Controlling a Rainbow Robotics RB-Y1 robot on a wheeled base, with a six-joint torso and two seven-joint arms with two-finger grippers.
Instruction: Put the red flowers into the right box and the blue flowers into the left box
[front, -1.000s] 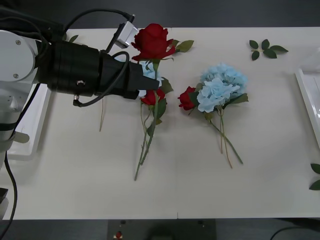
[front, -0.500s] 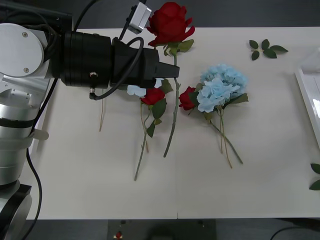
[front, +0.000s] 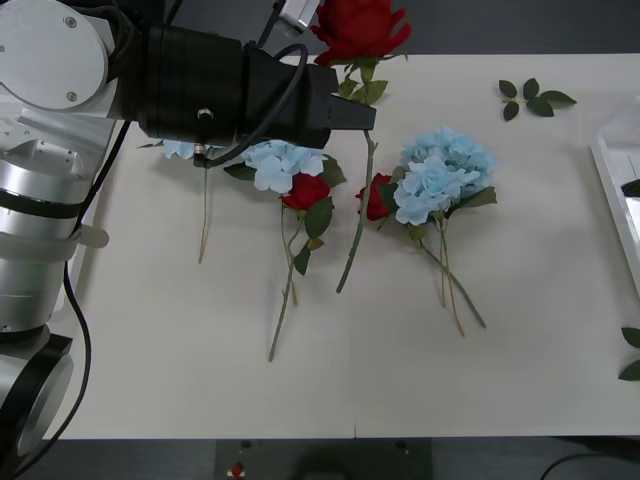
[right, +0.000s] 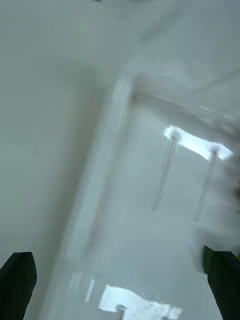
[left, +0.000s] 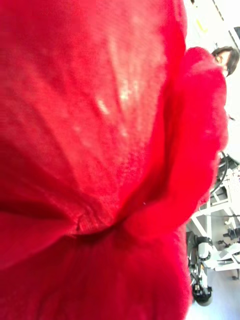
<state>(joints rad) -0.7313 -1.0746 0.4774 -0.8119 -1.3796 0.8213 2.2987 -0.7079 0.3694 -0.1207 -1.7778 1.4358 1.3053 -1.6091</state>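
Note:
My left gripper (front: 366, 116) is shut on the stem of a red flower (front: 360, 26), held up over the table's far side. Its stem (front: 355, 225) hangs down to the tabletop, and the bloom (left: 100, 150) sits close against the left wrist camera. Two more red flowers (front: 305, 191) (front: 374, 196) lie mid-table. Blue flowers lie in a cluster (front: 440, 172) at centre right, and another blue flower (front: 281, 162) lies under my left arm. My right gripper (right: 120, 287) is open above the right box (right: 111, 150), whose rim (front: 607, 185) shows at the right edge. My left arm hides the left box.
Loose green leaf sprigs lie at the back right (front: 530, 98) and at the right edge near the front (front: 631, 352). The near edge of the table (front: 400, 380) is bare.
My left arm has risen and swung right with the red flower, lifting its stem off the others. A blue flower that the arm covered now shows.

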